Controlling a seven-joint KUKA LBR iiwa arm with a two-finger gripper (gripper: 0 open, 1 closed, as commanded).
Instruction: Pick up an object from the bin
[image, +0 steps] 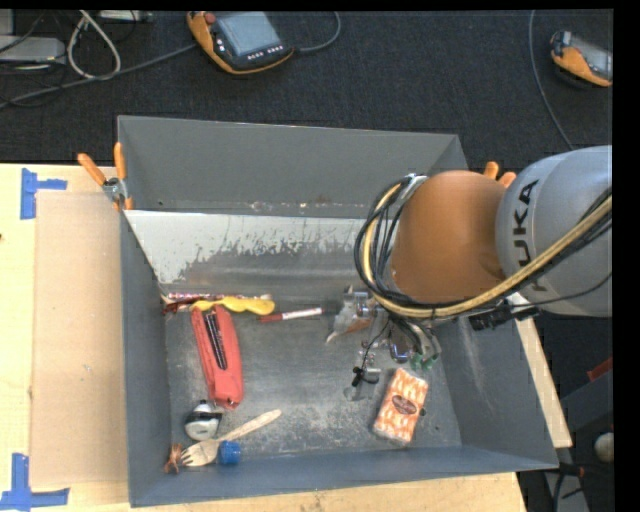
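A wooden fork (222, 440) lies nearest, well left of the tool (378, 348). An orange patterned packet (400, 405) sits just in front of the tool, its far edge under it. The arm's orange cover (445, 235) and cables hide much of the tool, so I cannot tell whether it is open or closed. To its left is a red case (218, 355), and beyond that a yellow thing (236, 303) near the bin (300, 170) wall.

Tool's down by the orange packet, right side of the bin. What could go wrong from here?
1. The tool sits beside the orange packet, not over it; going down here may only clip its edge and shove it.
2. The packet lies flat near the bin's right wall; a shove could wedge it there.
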